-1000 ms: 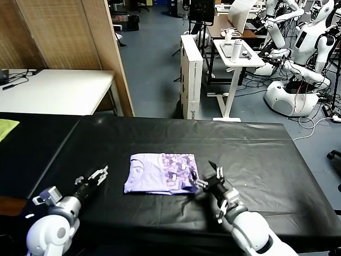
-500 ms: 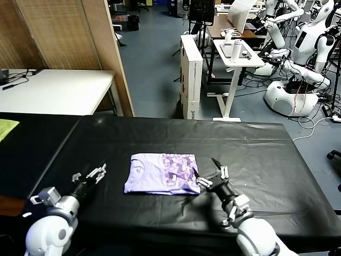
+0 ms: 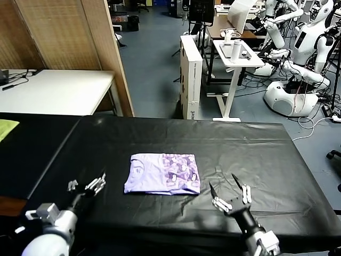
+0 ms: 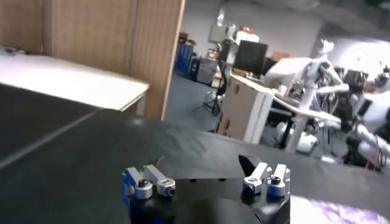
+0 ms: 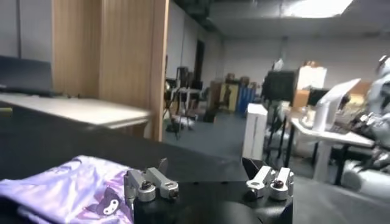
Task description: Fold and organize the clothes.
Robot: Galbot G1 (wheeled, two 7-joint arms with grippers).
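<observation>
The lavender T-shirt [image 3: 162, 173] lies folded into a flat rectangle in the middle of the black table [image 3: 256, 144], its purple-and-white print facing up on its right half. My right gripper [image 3: 229, 193] is open and empty, near the table's front edge, right of and nearer than the shirt. In the right wrist view the shirt [image 5: 67, 185] lies beside the open right gripper [image 5: 204, 173]. My left gripper [image 3: 85, 184] is open and empty, left of the shirt. In the left wrist view the gripper [image 4: 204, 173] is over bare black cloth, with a corner of the shirt [image 4: 341, 213] showing.
A yellow-green cloth [image 3: 6, 128] lies at the table's far left edge. A white table [image 3: 53, 90] and wooden screen [image 3: 69, 34] stand behind on the left. A white box [image 3: 191, 74], a stand and other robots [image 3: 298, 64] stand beyond the far edge.
My right gripper has drawn back from the shirt's right edge toward the front of the table, open and empty. My left gripper has drawn back slightly too. The shirt has not moved.
</observation>
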